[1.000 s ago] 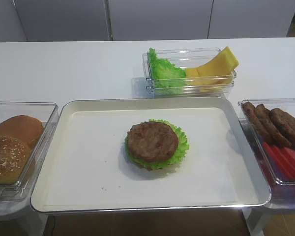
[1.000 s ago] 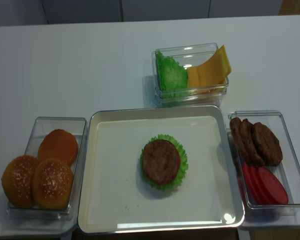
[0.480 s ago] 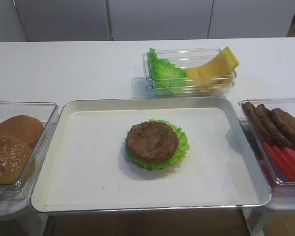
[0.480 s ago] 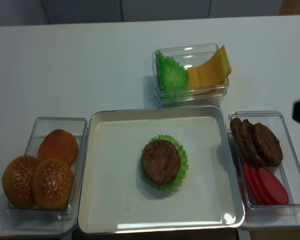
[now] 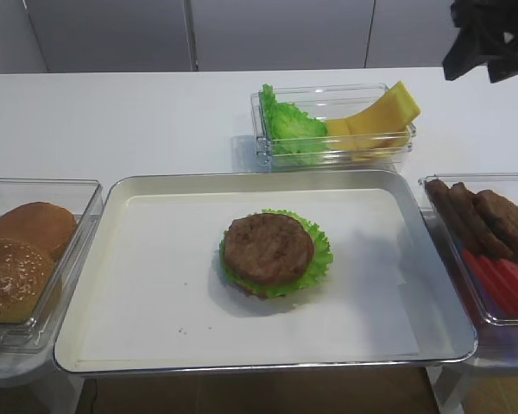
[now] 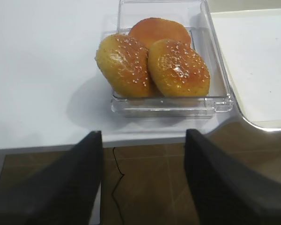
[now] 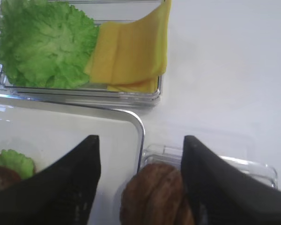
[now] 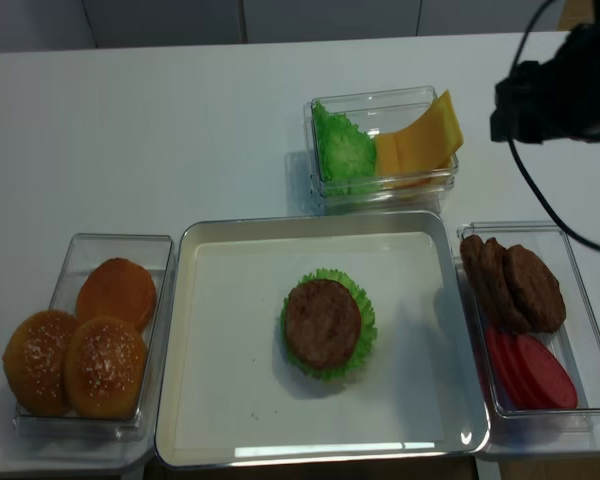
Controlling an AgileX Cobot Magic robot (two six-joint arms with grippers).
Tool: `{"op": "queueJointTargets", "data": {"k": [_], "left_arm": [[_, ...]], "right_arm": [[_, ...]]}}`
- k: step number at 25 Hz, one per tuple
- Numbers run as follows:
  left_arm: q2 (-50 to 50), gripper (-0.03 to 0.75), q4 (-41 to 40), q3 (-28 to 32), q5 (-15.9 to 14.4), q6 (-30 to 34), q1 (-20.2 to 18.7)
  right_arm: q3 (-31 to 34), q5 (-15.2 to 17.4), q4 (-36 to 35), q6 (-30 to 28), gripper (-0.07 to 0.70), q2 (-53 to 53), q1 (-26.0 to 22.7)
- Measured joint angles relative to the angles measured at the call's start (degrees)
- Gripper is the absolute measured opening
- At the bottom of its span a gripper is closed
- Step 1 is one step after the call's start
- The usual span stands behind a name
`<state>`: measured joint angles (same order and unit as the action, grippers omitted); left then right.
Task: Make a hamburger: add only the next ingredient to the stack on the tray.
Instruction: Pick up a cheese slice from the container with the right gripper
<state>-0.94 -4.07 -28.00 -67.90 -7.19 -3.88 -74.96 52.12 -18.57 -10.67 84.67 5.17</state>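
Observation:
Yellow cheese slices (image 7: pixel 131 51) lean in a clear tub (image 5: pixel 332 151) behind the tray, with one corner sticking up over its right end (image 8: pixel 442 120). The stack is a brown patty (image 5: pixel 268 250) on green lettuce (image 5: pixel 318 254), sitting mid-tray on the metal tray (image 5: pixel 155 293). My right gripper (image 7: pixel 140 140) is open and empty. It hovers above the table behind the patty tub, short of the cheese. The right arm (image 8: pixel 555 95) shows at the back right. My left gripper (image 6: pixel 143 133) is open and empty, off the table's front edge below the bun tub.
Lettuce leaves (image 7: pixel 44 44) share the cheese tub. A tub of sesame buns (image 8: pixel 75 350) stands left of the tray. At the right, another tub holds dark patties (image 8: pixel 510 285) and red strips (image 8: pixel 530 370). The brown floor (image 6: pixel 150 187) lies beyond the table's front edge.
The right arm has come into both high views from the right edge and moved toward the back, now above the table right of the cheese tub. The food has not moved.

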Motion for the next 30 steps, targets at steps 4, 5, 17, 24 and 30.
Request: {"op": "queueJointTargets", "data": {"k": [4,5,17,24,30], "left_arm": [[0.0,0.411,0.0,0.0,0.0,0.0,0.0],[0.0,0.411,0.0,0.0,0.0,0.0,0.0],[0.0,0.411,0.0,0.0,0.0,0.0,0.0],[0.0,0.411,0.0,0.0,0.0,0.0,0.0],[0.0,0.411,0.0,0.0,0.0,0.0,0.0]], "right_arm": [[-4.8,-0.2,-0.6,-1.9,0.419,7.2,0.0],[-6.0,-0.3,-0.8,-2.4,0.419,8.9,0.0],[-14.7,2.8,-15.9,-13.1,0.419,23.4,-7.4],[-14.8,3.1,-21.7,-17.5,0.359,26.2,-7.4],[-15.0,2.8,-23.5,-18.3,0.318,27.8,-7.4]]}}
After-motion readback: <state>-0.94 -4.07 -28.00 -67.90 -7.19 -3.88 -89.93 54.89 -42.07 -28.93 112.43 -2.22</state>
